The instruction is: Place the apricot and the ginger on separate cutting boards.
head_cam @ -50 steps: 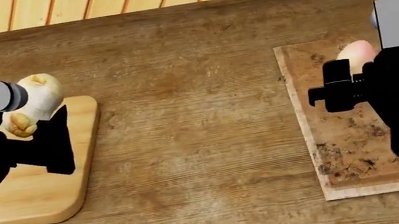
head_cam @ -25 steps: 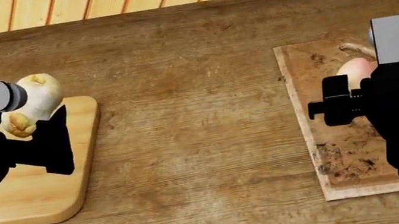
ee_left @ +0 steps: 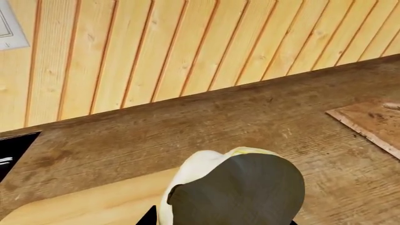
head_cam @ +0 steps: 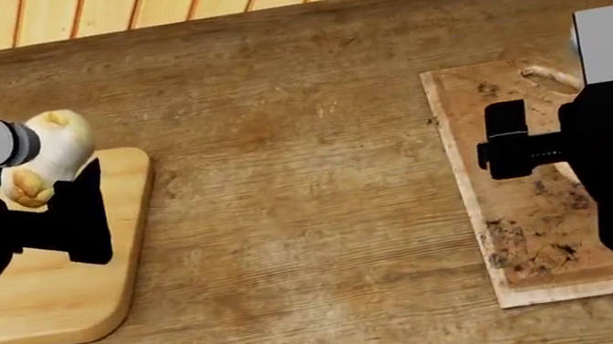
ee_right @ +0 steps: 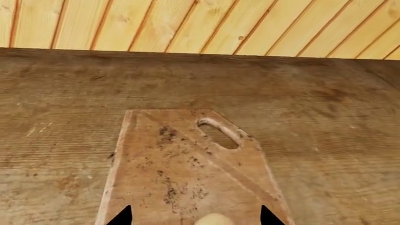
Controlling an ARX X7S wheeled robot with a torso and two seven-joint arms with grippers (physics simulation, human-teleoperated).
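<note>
We see our left gripper (head_cam: 69,186) closed around the lumpy whitish ginger root (head_cam: 48,157), held above the thick light wood cutting board (head_cam: 55,295); our right gripper (ee_right: 194,218) hangs over the thin, dark, stained board with a handle slot (ee_right: 187,173), its fingertips spread either side of the pale cream apricot (ee_right: 214,220); whether they touch it we cannot tell.

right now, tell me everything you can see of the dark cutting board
The dark cutting board is thin, brown, worn-looking wood, speckled with dark stains. It lies flat on the wooden table, on the robot's right. One far corner is cut off at a slant, with an oval handle slot along it. The right gripper hangs over it, and the apricot rests on its surface.
</note>
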